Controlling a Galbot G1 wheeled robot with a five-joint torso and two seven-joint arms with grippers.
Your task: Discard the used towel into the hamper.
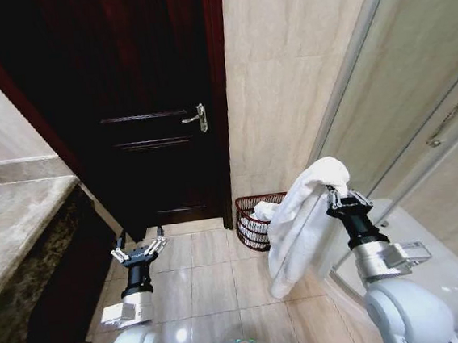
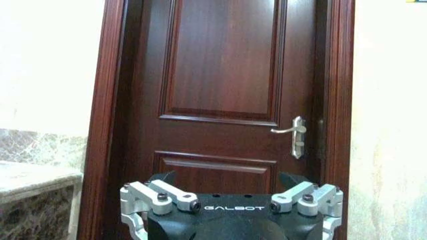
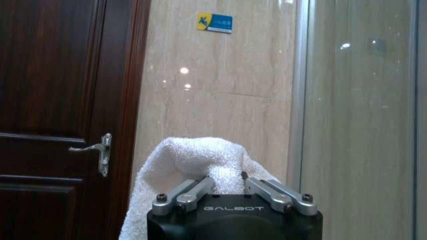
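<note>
Right gripper (image 1: 347,201) clamps white towel (image 1: 303,225), held aloft, draping down, near but short of the wire hamper (image 1: 254,224) by the wall; the drop remains. Left gripper (image 1: 139,251) open, idle, low beside the counter (image 1: 18,212)

1. We see the hamper (image 1: 254,222) on the floor (image 1: 215,278), against the wall (image 1: 286,93), just right of the door (image 1: 150,106).
2. Our right end effector (image 1: 347,201) holds the towel (image 1: 303,221) up, nearer us than the hamper and to its right.
3. Our left end effector (image 1: 139,251) hangs before the door, with the table (image 1: 14,216) at its left.
</note>
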